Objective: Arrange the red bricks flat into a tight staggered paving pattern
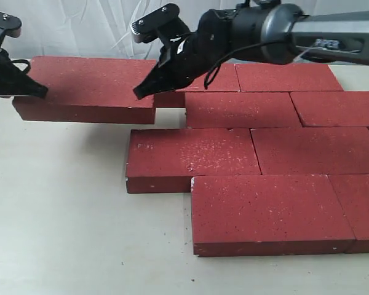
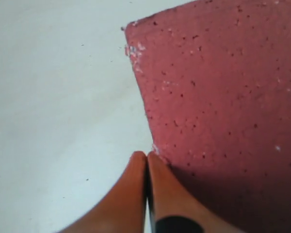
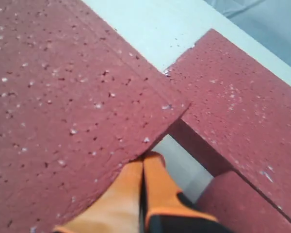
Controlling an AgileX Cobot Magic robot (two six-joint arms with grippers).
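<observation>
A pale worktop (image 1: 61, 233) runs back to a white curtain (image 1: 80, 24). Most of the red bricks (image 1: 252, 153) already lie flat in staggered rows across the right and centre of the exterior view. One loose brick (image 1: 92, 83) is held up off the worktop between the two hands at the upper left, its long axis running left to right, in line with the back row.

The left hand (image 1: 37, 91) is at that brick's left end. Its fingers (image 2: 131, 194) are pressed together with nothing between them, their tips at the brick's edge. The right hand (image 1: 141, 92) reaches across to the brick's right end, also closed and empty. Its fingers (image 3: 121, 194) are by the brick's corner, just above a narrow gap of bare worktop before the next brick.

Closing that gap likely means carrying the brick rightward along its length. The left hand is placed to do this together with the right hand, which presses the brick's other end.
</observation>
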